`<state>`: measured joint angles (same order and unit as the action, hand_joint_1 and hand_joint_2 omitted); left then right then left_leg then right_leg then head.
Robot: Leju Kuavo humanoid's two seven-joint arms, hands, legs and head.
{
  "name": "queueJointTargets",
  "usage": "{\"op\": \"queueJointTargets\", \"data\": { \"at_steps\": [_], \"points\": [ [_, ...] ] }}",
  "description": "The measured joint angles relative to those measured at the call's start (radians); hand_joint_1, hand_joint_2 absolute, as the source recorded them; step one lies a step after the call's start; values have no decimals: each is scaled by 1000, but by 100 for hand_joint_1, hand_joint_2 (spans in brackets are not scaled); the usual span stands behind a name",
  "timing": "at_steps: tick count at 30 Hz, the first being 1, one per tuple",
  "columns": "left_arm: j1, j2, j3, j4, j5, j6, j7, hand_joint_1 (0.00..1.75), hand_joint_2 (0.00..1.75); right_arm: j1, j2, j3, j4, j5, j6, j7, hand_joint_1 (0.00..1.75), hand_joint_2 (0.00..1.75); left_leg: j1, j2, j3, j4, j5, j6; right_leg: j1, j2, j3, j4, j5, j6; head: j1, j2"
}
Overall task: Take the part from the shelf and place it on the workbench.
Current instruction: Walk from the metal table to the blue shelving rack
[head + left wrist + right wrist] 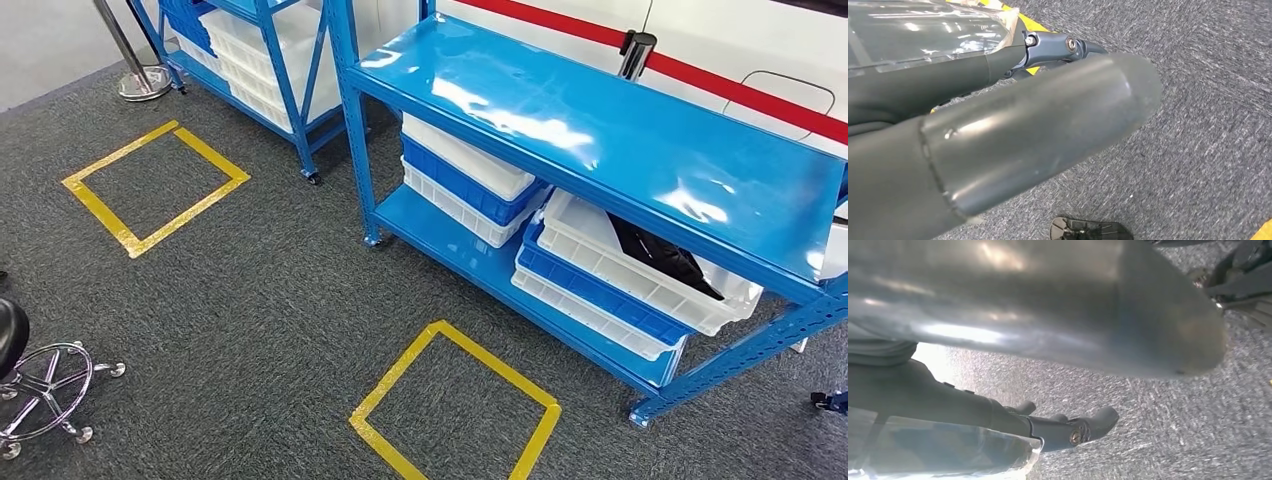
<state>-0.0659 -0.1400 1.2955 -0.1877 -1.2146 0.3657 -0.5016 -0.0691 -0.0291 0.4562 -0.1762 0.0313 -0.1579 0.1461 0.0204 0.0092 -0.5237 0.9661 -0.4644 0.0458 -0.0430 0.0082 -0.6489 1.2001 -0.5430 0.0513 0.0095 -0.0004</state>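
Here, both arms hang over carpet; left hand (1048,135) and right hand (1068,430) hold nothing, fingers apart. Approach step: square up on near floor marker (455,405) w/ shelf front, then reach. Black part (665,255) lies in top white bin (640,270), lower deck of blue shelf (600,130). Counts: 2 yellow squares, 2 racks, 1 part.

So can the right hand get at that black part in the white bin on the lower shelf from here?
Probably not yet. The black part lies in the white bin, tucked under the blue top shelf, while the right hand hangs over carpet.
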Motion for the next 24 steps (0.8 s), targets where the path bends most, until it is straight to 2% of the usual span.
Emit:
{"op": "queueJointTargets", "data": {
  "at_steps": [1,2,3,4,5,6,7,9,11,12,13,14,15,17,18,19,21,23,24],
  "points": [
    [0,0,0,0,0,0,0,0,0,0,0,0,0,0,0,0,0,0,3,0,0,6,-4,-11,-10,-5,35,-71,25,15,1,0],
    [0,2,0,0,0,0,1,0,0,0,2,0,0,0,0,0,0,0,4,0,-2,14,-11,-23,-12,-6,67,-129,44,24,3,0],
    [0,3,0,-1,0,0,1,0,0,-2,3,0,0,0,0,0,0,0,5,0,-4,22,-17,-34,-13,-6,88,-168,54,23,2,0],
    [0,4,0,-1,1,1,1,0,0,-2,4,1,0,0,1,0,0,0,5,0,-6,28,-22,-43,-10,-5,97,-182,56,15,0,0],
    [-1,5,0,-1,1,2,1,0,0,-3,4,1,0,0,1,0,0,0,7,0,-6,30,-25,-49,-4,-2,96,-178,54,2,-2,0],
    [-1,4,0,-1,1,2,1,0,0,-3,3,1,0,0,1,0,0,0,12,0,-6,31,-25,-53,-2,0,95,-176,53,-11,-5,0],
    [-1,3,0,0,1,3,1,0,0,-2,1,1,0,0,1,0,0,0,18,0,-7,36,-30,-55,-1,1,95,-176,54,-19,-6,0],
    [-1,1,0,0,1,3,1,0,0,-2,-1,1,0,1,2,0,0,0,23,0,-34,94,-67,-56,6,2,96,-176,55,-33,-7,0],
    [-1,0,0,0,2,3,1,0,0,-2,-2,1,0,1,2,0,0,0,19,-1,-100,227,-131,-51,16,1,95,-176,54,-44,-9,0],
    [0,0,0,0,2,3,1,0,0,-2,-2,1,0,1,2,0,0,0,16,-2,-135,291,-153,-47,22,1,95,-176,54,-48,-9,0],
    [1,0,1,0,3,4,1,0,0,-1,-2,1,0,1,2,0,0,0,11,-2,-158,329,-158,-40,28,2,96,-176,53,-51,-9,0],
    [2,0,1,0,3,4,1,0,0,-1,-1,1,0,1,3,0,0,0,5,-3,-164,331,-144,-31,34,2,97,-176,52,-53,-9,0],
    [2,-1,1,0,3,4,2,0,0,0,-1,1,0,1,4,-1,0,0,-2,-5,-151,294,-114,-19,38,3,99,-176,51,-54,-9,0],
    [1,0,1,0,3,5,2,0,0,0,0,1,0,1,4,-1,0,0,-21,-9,-93,165,-47,7,44,5,103,-176,49,-55,-8,0],
    [0,0,1,0,3,6,2,0,0,0,1,1,0,1,5,-1,0,0,-30,-8,-69,112,-29,16,46,6,104,-176,48,-55,-8,0],
    [0,0,1,0,3,6,2,0,0,-1,3,1,0,1,5,-2,0,0,-37,-6,-55,81,-21,21,47,6,104,-177,48,-54,-8,0],
    [0,1,1,0,4,8,2,0,0,-1,4,2,0,1,8,-2,0,0,-43,-2,-50,64,-21,23,48,5,103,-179,47,-51,-8,0],
    [1,0,1,0,4,9,2,0,0,-2,3,2,0,1,13,-2,0,0,-37,-1,-41,47,-11,24,49,2,95,-165,39,-49,-8,0],
    [0,-1,1,0,5,10,1,0,0,-2,2,2,0,1,15,-2,0,0,-34,0,-36,38,-5,25,49,1,81,-137,24,-48,-8,0]
  ]
}}
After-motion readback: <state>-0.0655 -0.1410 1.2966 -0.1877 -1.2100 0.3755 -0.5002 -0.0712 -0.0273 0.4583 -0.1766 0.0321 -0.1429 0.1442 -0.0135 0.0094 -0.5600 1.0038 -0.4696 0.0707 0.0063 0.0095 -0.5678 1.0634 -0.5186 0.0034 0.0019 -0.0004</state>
